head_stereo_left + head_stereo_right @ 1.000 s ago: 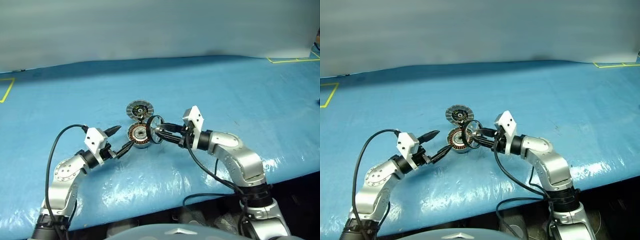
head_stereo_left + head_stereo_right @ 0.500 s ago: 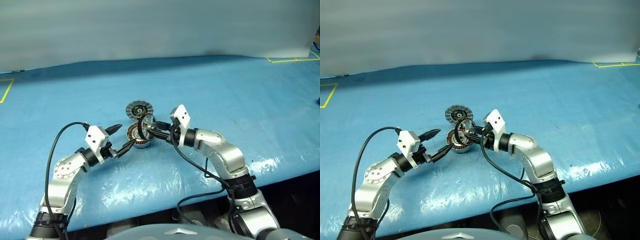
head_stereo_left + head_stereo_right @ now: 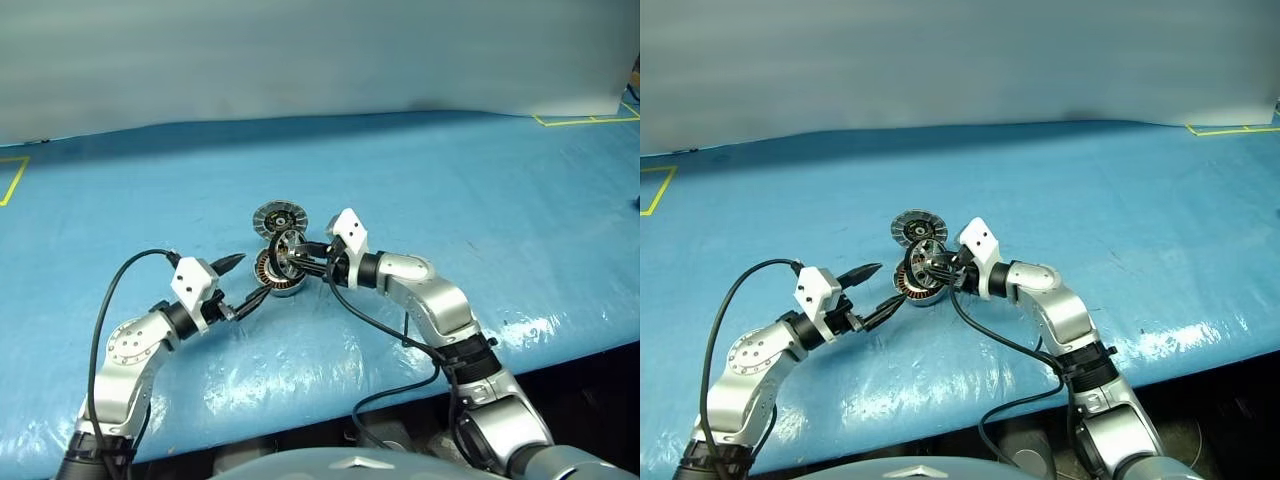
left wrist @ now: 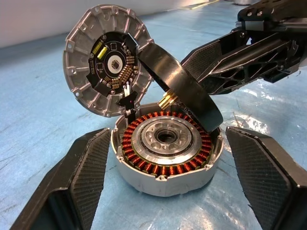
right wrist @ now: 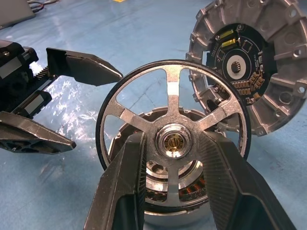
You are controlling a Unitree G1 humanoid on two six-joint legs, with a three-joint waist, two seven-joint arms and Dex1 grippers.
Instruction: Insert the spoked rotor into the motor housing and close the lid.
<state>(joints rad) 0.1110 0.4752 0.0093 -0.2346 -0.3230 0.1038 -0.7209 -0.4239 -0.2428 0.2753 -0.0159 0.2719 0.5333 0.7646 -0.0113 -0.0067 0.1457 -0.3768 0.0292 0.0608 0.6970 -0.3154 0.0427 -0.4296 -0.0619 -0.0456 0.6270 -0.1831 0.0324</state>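
On blue sheet (image 3: 480, 190): one rotor (image 5: 175, 141), one housing (image 4: 168, 165).

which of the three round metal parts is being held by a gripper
The shiny silver spoked rotor, pinched at its hub by the right gripper. The copper-wound grey motor housing and its open lid are not gripped.

The right gripper (image 5: 171, 189), clamped on the spoked rotor (image 5: 173, 143), has carried it from beside the motor housing (image 4: 165, 158) to above it. The rotor now hangs tilted over the copper windings (image 4: 144, 163), one edge at the housing's rim.
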